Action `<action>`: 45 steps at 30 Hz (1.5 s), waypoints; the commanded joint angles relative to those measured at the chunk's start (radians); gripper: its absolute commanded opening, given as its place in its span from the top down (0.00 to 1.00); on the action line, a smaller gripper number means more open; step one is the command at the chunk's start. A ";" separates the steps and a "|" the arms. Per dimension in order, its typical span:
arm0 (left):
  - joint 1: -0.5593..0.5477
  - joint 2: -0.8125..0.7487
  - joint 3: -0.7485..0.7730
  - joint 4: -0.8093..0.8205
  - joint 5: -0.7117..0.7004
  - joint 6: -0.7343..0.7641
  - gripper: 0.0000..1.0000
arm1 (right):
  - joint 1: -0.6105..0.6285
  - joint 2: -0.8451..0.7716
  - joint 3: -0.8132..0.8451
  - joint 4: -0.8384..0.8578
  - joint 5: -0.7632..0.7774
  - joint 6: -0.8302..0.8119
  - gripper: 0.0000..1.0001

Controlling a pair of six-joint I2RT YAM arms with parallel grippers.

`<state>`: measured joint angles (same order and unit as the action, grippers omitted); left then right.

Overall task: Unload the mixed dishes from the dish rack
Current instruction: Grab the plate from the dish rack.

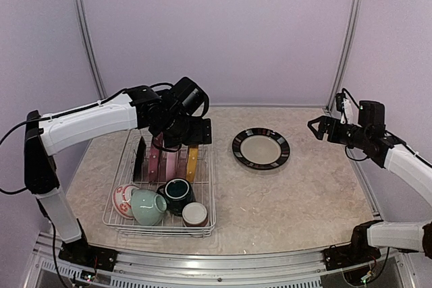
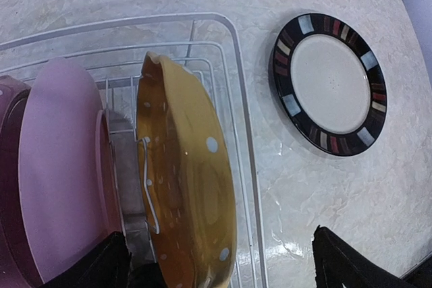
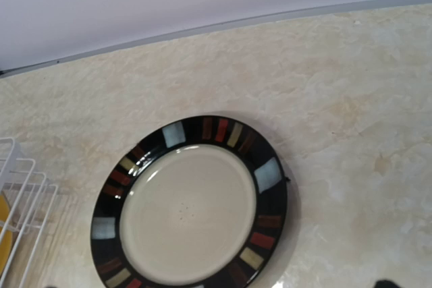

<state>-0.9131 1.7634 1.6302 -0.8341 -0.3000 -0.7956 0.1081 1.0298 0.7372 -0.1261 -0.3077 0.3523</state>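
Dish rack [image 1: 115, 217] sits on the left of the counter [image 1: 297, 200]. Near end of the rack holds a red-patterned bowl [image 1: 123, 200], a pale-green cup [image 1: 148, 206], a teal cup [image 1: 177, 192] and a brown-and-white cup [image 1: 195, 214], tipped or lying close together.

Far end: plates stand on edge in the dividers, with a black plate [image 1: 140, 160] leftmost, then pink plates [image 1: 165, 163], then a yellow dotted plate [image 1: 193, 162] rightmost. The dividers keep each rim upright and exposed from above, which suits a pinch on the edge.

Left gripper [image 1: 182, 136] hangs over the far end of the rack. In the wrist view its jaws stand wide, with the yellow plate's rim between them. No contact can be made out. Judgement: the yellow plate is the next pick; being outermost, it has free room on its right.

Striped plate [image 1: 261, 148] lies flat on the counter, right of the rack, already unloaded.

Right gripper [image 1: 317, 128] hovers near the far right edge, jaws wide and empty, apart from the striped plate; likely parked clear of the left arm's path.
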 commanded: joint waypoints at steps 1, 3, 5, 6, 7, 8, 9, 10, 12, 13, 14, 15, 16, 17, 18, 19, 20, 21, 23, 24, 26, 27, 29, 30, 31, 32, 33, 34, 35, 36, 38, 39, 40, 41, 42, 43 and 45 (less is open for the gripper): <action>0.006 0.046 0.053 -0.062 -0.043 -0.037 0.11 | -0.005 -0.013 -0.018 0.001 -0.021 0.003 0.01; 0.005 0.064 0.066 -0.073 -0.047 -0.035 0.13 | -0.005 -0.007 -0.018 0.000 -0.026 0.009 0.01; 0.004 0.083 0.078 -0.086 -0.058 -0.040 0.14 | -0.006 -0.001 -0.015 0.000 -0.033 0.015 0.01; 0.002 0.092 0.086 -0.094 -0.065 -0.044 0.14 | -0.005 0.003 -0.013 -0.001 -0.039 0.016 0.01; 0.002 0.102 0.092 -0.102 -0.072 -0.047 0.15 | -0.005 0.005 -0.011 -0.001 -0.043 0.016 0.01; 0.003 0.109 0.099 -0.109 -0.078 -0.051 0.16 | -0.007 0.007 -0.009 -0.001 -0.047 0.017 0.01; 0.001 0.118 0.110 -0.125 -0.092 -0.058 0.18 | -0.005 0.008 -0.009 -0.002 -0.052 0.019 0.01; -0.001 0.133 0.125 -0.142 -0.102 -0.061 0.18 | -0.006 0.007 -0.009 0.000 -0.054 0.020 0.01; 0.002 0.155 0.153 -0.179 -0.114 -0.072 0.19 | -0.006 0.007 -0.009 0.004 -0.057 0.023 0.01; 0.003 0.165 0.167 -0.190 -0.115 -0.073 0.20 | -0.006 0.007 -0.009 0.005 -0.059 0.025 0.01; 0.004 0.178 0.174 -0.200 -0.117 -0.075 0.22 | -0.006 0.007 -0.009 0.006 -0.060 0.026 0.01; 0.006 0.183 0.177 -0.204 -0.117 -0.079 0.23 | -0.007 0.009 -0.008 0.008 -0.062 0.027 0.01; 0.006 0.188 0.180 -0.205 -0.115 -0.081 0.25 | -0.006 0.009 -0.009 0.008 -0.063 0.027 0.01; 0.006 0.195 0.182 -0.205 -0.114 -0.082 0.26 | -0.006 0.010 -0.009 0.008 -0.065 0.028 0.01; 0.008 0.199 0.185 -0.209 -0.116 -0.083 0.28 | -0.006 0.010 -0.009 0.009 -0.068 0.028 0.01; 0.008 0.204 0.189 -0.213 -0.119 -0.084 0.28 | -0.007 0.011 -0.011 0.009 -0.069 0.029 0.01; 0.010 0.209 0.193 -0.219 -0.120 -0.085 0.28 | -0.006 0.012 -0.010 0.010 -0.068 0.030 0.01; 0.012 0.217 0.198 -0.226 -0.121 -0.085 0.31 | -0.006 0.012 -0.010 0.010 -0.069 0.030 0.01; 0.015 0.227 0.206 -0.240 -0.124 -0.091 0.39 | -0.007 0.012 -0.009 0.011 -0.068 0.030 0.01; 0.015 0.232 0.207 -0.241 -0.127 -0.091 0.42 | -0.007 0.013 -0.009 0.011 -0.068 0.030 0.01; 0.014 0.232 0.206 -0.243 -0.132 -0.094 0.46 | -0.006 0.014 -0.011 0.012 -0.070 0.030 0.01; 0.015 0.232 0.205 -0.247 -0.134 -0.096 0.47 | -0.006 0.016 -0.010 0.012 -0.072 0.029 0.01; 0.014 0.231 0.205 -0.249 -0.137 -0.097 0.49 | -0.007 0.017 -0.012 0.014 -0.073 0.030 0.01; 0.014 0.230 0.204 -0.249 -0.139 -0.095 0.51 | -0.007 0.018 -0.012 0.015 -0.073 0.030 0.01; 0.014 0.229 0.205 -0.251 -0.139 -0.091 0.54 | -0.006 0.019 -0.013 0.015 -0.073 0.030 0.01; 0.015 0.227 0.206 -0.253 -0.140 -0.090 0.56 | -0.006 0.019 -0.013 0.016 -0.072 0.031 0.01; 0.014 0.224 0.206 -0.254 -0.141 -0.088 0.58 | -0.006 0.019 -0.014 0.017 -0.072 0.031 0.01; 0.014 0.222 0.206 -0.256 -0.145 -0.088 0.60 | -0.007 0.019 -0.015 0.018 -0.072 0.032 0.01; 0.013 0.214 0.204 -0.259 -0.149 -0.086 0.63 | -0.006 0.021 -0.015 0.019 -0.074 0.034 0.01; 0.010 0.208 0.202 -0.259 -0.154 -0.086 0.65 | -0.006 0.021 -0.015 0.021 -0.076 0.035 0.01; 0.010 0.198 0.203 -0.262 -0.162 -0.084 0.67 | -0.007 0.022 -0.013 0.023 -0.079 0.039 0.01; 0.010 0.195 0.204 -0.264 -0.165 -0.083 0.70 | -0.006 0.022 -0.012 0.023 -0.080 0.040 0.01; 0.010 0.192 0.204 -0.267 -0.167 -0.081 0.73 | -0.006 0.024 -0.012 0.024 -0.080 0.041 0.01; 0.010 0.188 0.206 -0.270 -0.170 -0.080 0.74 | -0.007 0.023 -0.012 0.025 -0.080 0.042 0.01; 0.010 0.184 0.206 -0.272 -0.172 -0.079 0.74 | -0.007 0.024 -0.012 0.025 -0.080 0.042 0.01; 0.010 0.180 0.207 -0.275 -0.176 -0.079 0.74 | -0.006 0.025 -0.010 0.026 -0.081 0.042 0.01; 0.010 0.171 0.207 -0.281 -0.183 -0.079 0.75 | -0.007 0.026 -0.010 0.026 -0.085 0.045 0.01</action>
<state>-0.9043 1.9808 1.8187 -1.0668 -0.4446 -0.8742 0.1081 1.0454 0.7349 -0.1131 -0.3817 0.3870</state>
